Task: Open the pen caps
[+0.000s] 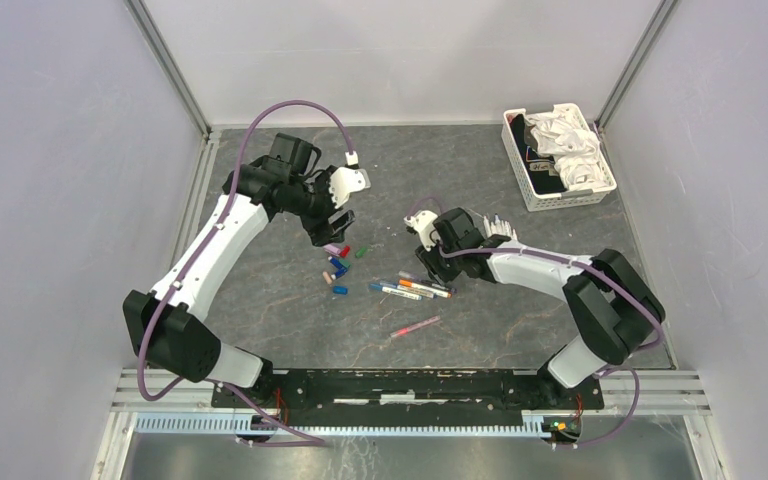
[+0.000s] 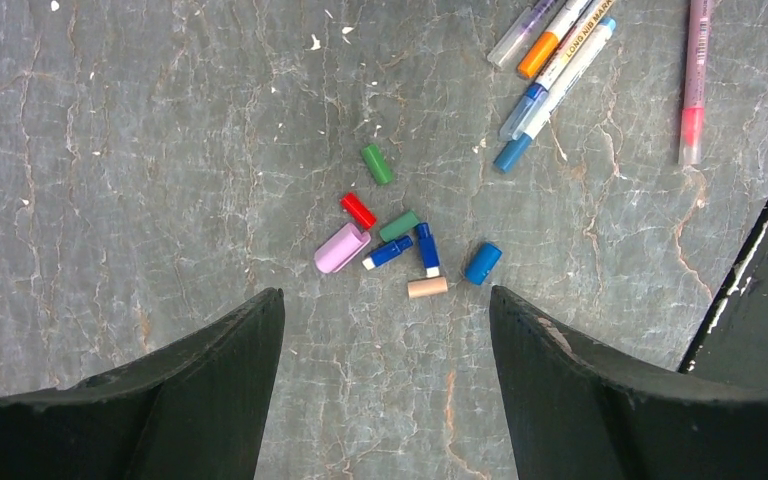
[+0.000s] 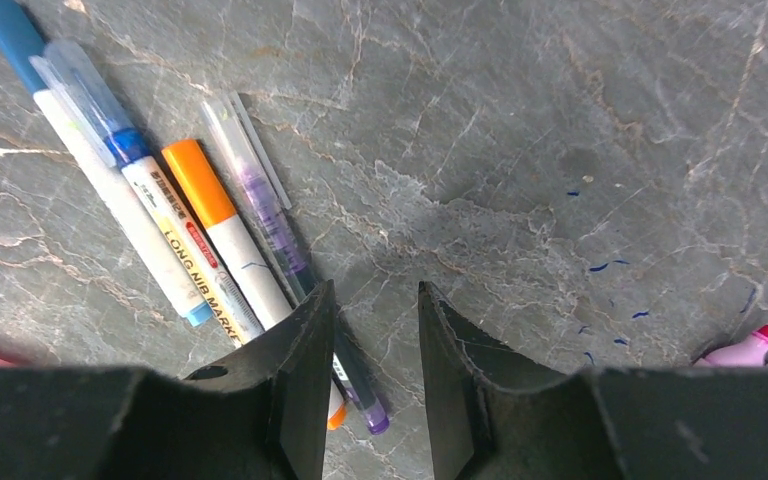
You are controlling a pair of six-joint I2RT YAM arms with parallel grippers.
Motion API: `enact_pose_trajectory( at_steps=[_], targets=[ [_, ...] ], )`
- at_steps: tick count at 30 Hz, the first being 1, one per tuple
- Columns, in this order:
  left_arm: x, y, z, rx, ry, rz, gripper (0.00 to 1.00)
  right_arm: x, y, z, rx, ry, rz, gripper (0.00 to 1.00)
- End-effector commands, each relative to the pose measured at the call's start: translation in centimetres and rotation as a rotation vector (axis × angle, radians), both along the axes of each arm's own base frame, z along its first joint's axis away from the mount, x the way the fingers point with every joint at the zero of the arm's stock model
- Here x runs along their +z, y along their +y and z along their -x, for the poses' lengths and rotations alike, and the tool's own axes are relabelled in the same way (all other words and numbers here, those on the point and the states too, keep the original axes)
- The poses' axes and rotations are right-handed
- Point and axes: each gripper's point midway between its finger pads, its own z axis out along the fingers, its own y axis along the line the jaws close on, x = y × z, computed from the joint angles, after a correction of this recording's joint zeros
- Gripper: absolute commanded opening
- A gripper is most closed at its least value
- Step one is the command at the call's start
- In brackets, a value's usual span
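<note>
L gripper [image 2: 385, 296] hangs above the pen caps [image 1: 339, 264]. Its fingers are spread wide, w/ nothing btwn them and nothing held. The caps lie loose on the bench [image 1: 290, 320] in a tight cluster, a bit left of centre.

Left wrist view, cap by cap:
- green cap [image 2: 376, 163], slightly apart from the rest
- red cap [image 2: 357, 210]
- lilac-pink cap [image 2: 341, 248], the biggest
- dark green cap [image 2: 399, 225]
- two dark blue pieces [image 2: 389, 252] w/ white tips, lying in a V
- tan cap [image 2: 427, 287], touching the end of one blue piece
- bright blue cap [image 2: 482, 263], just beside the tan one

A bundle of markers [image 1: 410, 288] lies side by side near bench centre, just right of the caps. A pink pen [image 1: 415, 326] lies alone, closer to the near edge.

R gripper [image 3: 373, 292] is over that bundle, fingers part open, nothing btwn them. One finger covers the lower part of the purple pen [image 3: 260, 200], which has a clear cap; can't tell if it touches. Next to it, in order:
- orange-capped marker [image 3: 198, 182], barrel white
- clear-capped blue pen [image 3: 90, 90]
- blue-capped marker [image 3: 5, 30]

All four appear to have caps on.

A white slotted basket [image 1: 560, 203] sits in the far right corner of the bench. It holds crumpled white material [image 1: 570, 140] heaped to the rim, plus smth dark [image 1: 526, 130] on its left side; can't tell what.
</note>
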Motion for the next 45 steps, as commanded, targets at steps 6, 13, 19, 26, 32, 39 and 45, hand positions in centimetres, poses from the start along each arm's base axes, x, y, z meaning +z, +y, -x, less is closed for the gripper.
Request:
enact_pose_trajectory(
  at_steps=[6, 13, 19, 26, 32, 39, 45],
  targets=[
    [0.4, 0.6, 0.8, 0.009, -0.006, -0.012, 0.81, -2.2, -0.2, 0.9, 0.026, 0.045, 0.035, 0.41],
    [0.3, 0.2, 0.9, -0.003, 0.013, 0.004, 0.81, -4.1, -0.9, 0.8, 0.005, 0.069, 0.085, 0.41],
    [-0.2, 0.3, 0.8, -0.003, 0.019, -0.009, 0.82, -4.1, -1.5, -0.5, -0.054, 0.020, 0.113, 0.37],
    [-0.3, 0.3, 0.7, -0.003, 0.018, -0.014, 0.82, 1.4, -0.3, -1.9, -0.061, -0.086, 0.007, 0.46],
    [0.0, 0.3, 0.6, -0.004, 0.011, -0.013, 0.82, 2.6, 1.2, -0.2, 0.015, -0.043, -0.086, 0.50],
    [-0.3, 0.4, 0.8, -0.003, 0.022, -0.018, 0.82, -0.5, 0.5, 1.5, 0.032, 0.042, -0.048, 0.49],
    [-0.2, 0.5, 0.9, -0.003, 0.018, -0.019, 0.82, -1.5, 0.2, 1.1, 0.017, 0.046, -0.019, 0.46]
  ],
)
